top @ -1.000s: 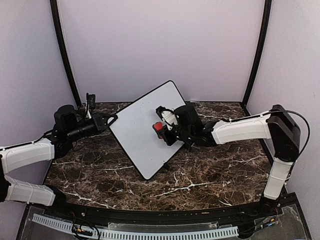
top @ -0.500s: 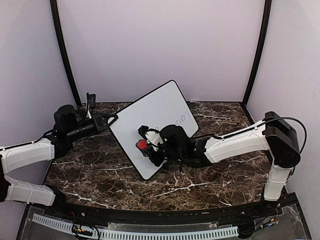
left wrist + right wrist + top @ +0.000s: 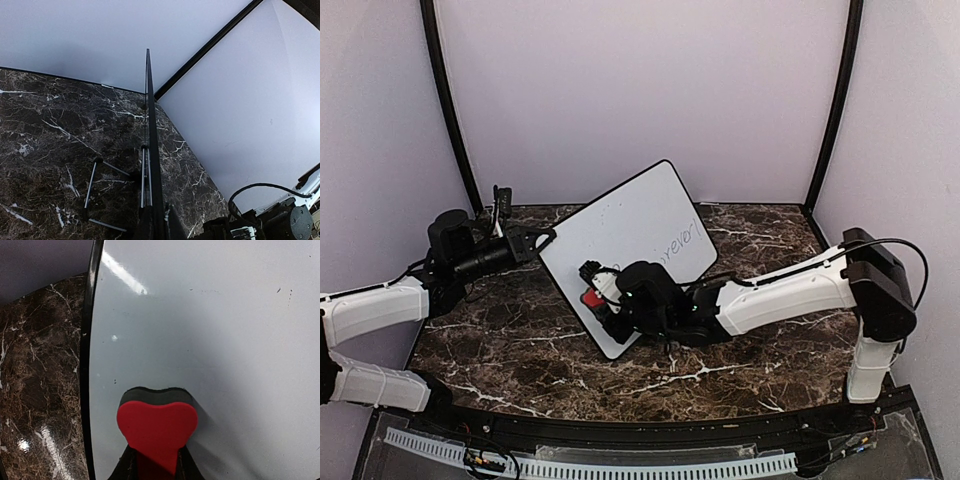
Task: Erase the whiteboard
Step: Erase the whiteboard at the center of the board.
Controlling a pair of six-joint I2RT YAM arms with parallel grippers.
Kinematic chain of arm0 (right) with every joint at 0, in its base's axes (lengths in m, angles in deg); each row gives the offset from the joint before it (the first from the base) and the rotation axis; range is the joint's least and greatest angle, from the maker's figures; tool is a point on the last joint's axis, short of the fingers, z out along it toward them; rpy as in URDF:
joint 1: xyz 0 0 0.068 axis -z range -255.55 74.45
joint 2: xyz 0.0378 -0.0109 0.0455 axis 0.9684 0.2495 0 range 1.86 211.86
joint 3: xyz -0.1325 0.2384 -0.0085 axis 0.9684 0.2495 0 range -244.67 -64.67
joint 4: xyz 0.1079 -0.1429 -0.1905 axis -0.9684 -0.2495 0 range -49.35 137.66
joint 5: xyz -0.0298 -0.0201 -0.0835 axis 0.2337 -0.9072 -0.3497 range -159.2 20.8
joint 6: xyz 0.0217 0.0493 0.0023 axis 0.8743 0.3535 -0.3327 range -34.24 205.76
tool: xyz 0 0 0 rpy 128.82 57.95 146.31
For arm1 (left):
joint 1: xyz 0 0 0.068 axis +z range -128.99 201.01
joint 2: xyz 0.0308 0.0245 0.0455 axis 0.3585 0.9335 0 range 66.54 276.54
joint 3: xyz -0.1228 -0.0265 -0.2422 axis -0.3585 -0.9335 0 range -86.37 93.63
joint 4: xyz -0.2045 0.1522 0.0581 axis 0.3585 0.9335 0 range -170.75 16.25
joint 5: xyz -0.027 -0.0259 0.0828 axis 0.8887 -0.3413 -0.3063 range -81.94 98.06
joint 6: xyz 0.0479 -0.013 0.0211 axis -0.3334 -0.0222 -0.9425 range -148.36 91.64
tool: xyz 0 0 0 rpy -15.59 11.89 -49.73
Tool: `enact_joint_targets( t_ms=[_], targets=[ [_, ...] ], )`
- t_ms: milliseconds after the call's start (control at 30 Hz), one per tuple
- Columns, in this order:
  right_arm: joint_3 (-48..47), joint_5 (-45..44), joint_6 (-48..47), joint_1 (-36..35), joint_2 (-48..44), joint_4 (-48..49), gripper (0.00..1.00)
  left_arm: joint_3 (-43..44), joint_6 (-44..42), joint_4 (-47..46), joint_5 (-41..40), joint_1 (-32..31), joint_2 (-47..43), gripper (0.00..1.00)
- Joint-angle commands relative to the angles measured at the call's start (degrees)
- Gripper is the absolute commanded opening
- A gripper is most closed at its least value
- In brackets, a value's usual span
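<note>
The whiteboard point(image 3: 620, 240) stands tilted on the marble table, its black-framed edge held by my left gripper point(image 3: 538, 241), which is shut on the board's left corner. In the left wrist view the board shows edge-on point(image 3: 151, 150) between my fingers. Dark handwriting point(image 3: 682, 240) shows on the board's right part. My right gripper point(image 3: 595, 300) is shut on a red eraser point(image 3: 591, 297) with a dark felt pad, pressed on the board's lower left area. In the right wrist view the eraser point(image 3: 157, 427) sits on the white surface point(image 3: 210, 330) close to the black frame point(image 3: 90, 340).
The board's wire stand legs point(image 3: 95, 185) rest on the marble table point(image 3: 750, 340) behind the board. Purple walls with black corner posts point(image 3: 448, 100) enclose the table. A cable point(image 3: 250, 195) and arm parts show at the lower right of the left wrist view.
My right gripper has slid the eraser down and to the left across the board, from its middle to its lower left. The handwriting at the right came into view. The left arm has not moved.
</note>
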Motion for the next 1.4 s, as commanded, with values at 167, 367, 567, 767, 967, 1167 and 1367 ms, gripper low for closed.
enact_joint_targets(
  t_ms=[167,367,567,767,967,1167,1367],
  targets=[
    [0.7,-6.8,0.8,5.3,-0.6,-3.7,0.19,0.8,3.0,-8.1,5.9,-1.1,-2.1,0.00],
    [1.4,-7.0,-0.8,10.5,-1.4,-3.1,0.19,0.8,3.0,-8.2,6.0,-1.1,-2.2,0.00],
    [1.3,-6.3,-1.7,16.4,-0.2,-2.0,0.19,0.7,3.1,-8.2,5.9,-1.1,-2.3,0.00],
    [1.5,-4.9,-2.1,20.3,0.0,-1.4,0.19,0.7,3.0,-8.1,5.8,-1.1,-2.4,0.00],
    [2.3,-3.1,-2.1,20.8,-0.9,-1.0,0.19,0.7,3.0,-8.2,5.9,-1.1,-2.3,0.00],
    [5.3,-1.0,-1.7,19.7,-2.7,0.4,0.18,0.8,3.0,-8.2,5.9,-1.1,-2.1,0.00],
    [9.3,1.2,-1.7,18.4,-3.9,3.3,0.18,0.8,3.0,-8.2,5.9,-1.1,-2.0,0.00]
  ],
)
